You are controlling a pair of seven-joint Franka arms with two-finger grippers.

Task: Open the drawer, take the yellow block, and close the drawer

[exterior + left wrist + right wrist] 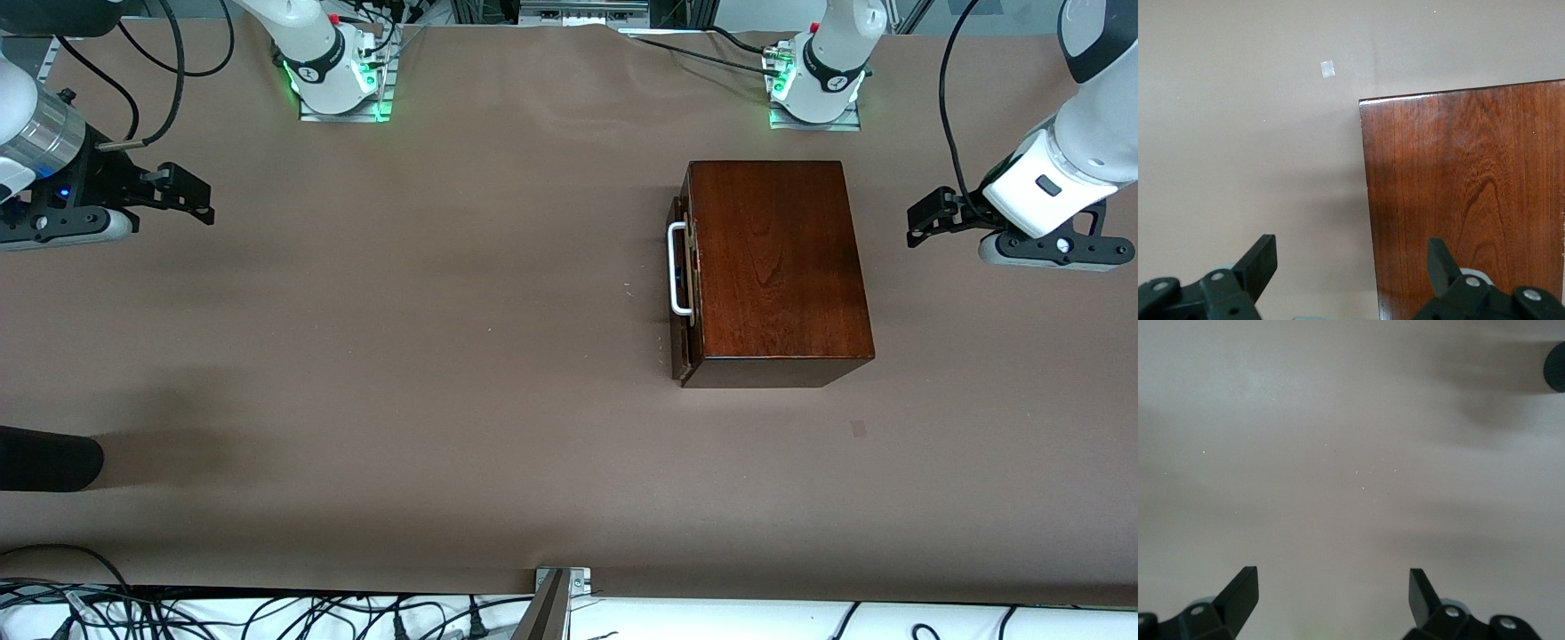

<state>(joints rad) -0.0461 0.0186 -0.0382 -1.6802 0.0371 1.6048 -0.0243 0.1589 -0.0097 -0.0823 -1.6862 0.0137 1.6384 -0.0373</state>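
Small pale patch on brown table, nearer front edge than box. Wooden box toward L arm's end, mid-depth; drawer pushed in, white handle facing table centre. Yellow block not visible. Left gripper hovering by L-end edge beside box, fingers spread, empty. Right gripper hovering at R-end edge, fingers spread, empty.

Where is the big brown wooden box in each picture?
Front view: the wooden box sits on the table toward the left arm's end, its drawer shut, white handle facing the table's middle.
Left wrist view: the box top fills one side, beyond the open left gripper.
Right wrist view: not in it; only bare table.
Shared landmark: the box's glossy top corner.
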